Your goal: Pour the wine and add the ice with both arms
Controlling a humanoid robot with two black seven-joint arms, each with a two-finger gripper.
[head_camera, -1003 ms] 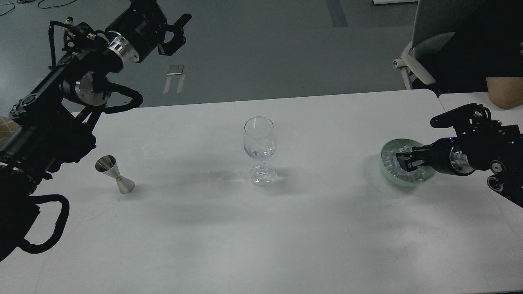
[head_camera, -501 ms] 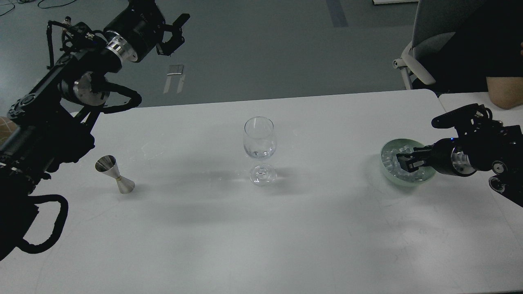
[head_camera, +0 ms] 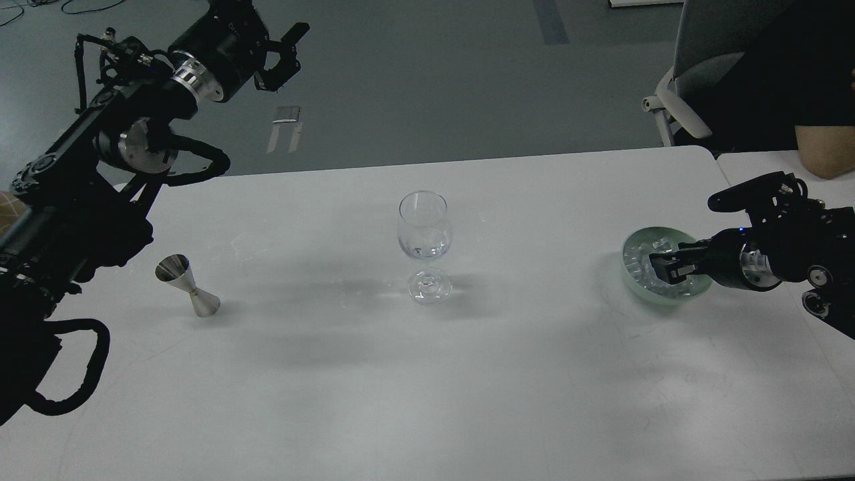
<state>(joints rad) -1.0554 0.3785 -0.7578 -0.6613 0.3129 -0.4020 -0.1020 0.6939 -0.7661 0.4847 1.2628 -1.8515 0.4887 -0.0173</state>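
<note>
A clear stemmed wine glass (head_camera: 425,230) stands upright at the table's middle, with a little clear liquid in its bowl. A pale green bowl (head_camera: 628,277) at the right holds several clear ice cubes (head_camera: 638,264). My right gripper (head_camera: 663,265) reaches in from the right, with its fingertips down among the ice in the bowl. The fingers are dark and close together, and I cannot tell if a cube sits between them. My left gripper (head_camera: 282,56) is open and empty, raised high beyond the table's far left edge.
A steel jigger (head_camera: 188,285) stands on the white table (head_camera: 467,374) at the left, below my left arm. A person's bare forearm (head_camera: 825,150) rests on the far right corner, beside a grey chair (head_camera: 695,67).
My right gripper has drawn back slightly to the right inside the bowl, and its fingers have opened slightly. My left arm has drifted slightly left.
</note>
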